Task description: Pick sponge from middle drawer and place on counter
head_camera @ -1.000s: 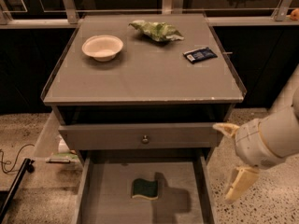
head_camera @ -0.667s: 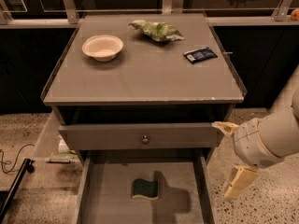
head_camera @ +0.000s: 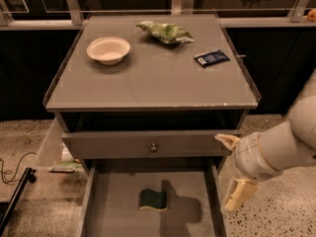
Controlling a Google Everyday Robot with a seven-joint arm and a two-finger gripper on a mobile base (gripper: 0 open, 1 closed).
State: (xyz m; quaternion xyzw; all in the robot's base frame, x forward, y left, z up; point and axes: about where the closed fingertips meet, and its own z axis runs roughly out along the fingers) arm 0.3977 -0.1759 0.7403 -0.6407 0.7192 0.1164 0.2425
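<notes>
The sponge [head_camera: 153, 200], dark green on top with a pale yellow edge, lies flat near the middle of the open middle drawer [head_camera: 116, 209], a shallow grey tray pulled out at the bottom. My gripper [head_camera: 223, 173] hangs at the drawer's right wall, to the right of the sponge and apart from it. Its pale fingers [head_camera: 238, 194] are spread wide and hold nothing. The grey counter [head_camera: 148, 80] is the cabinet top above.
On the counter stand a white bowl [head_camera: 108, 49], a green-and-white snack bag [head_camera: 165, 32] and a dark blue packet [head_camera: 211, 58]. A closed drawer front with a round knob [head_camera: 154, 146] overhangs the drawer's back. A black cable and stand [head_camera: 17, 181] lie on the floor at left.
</notes>
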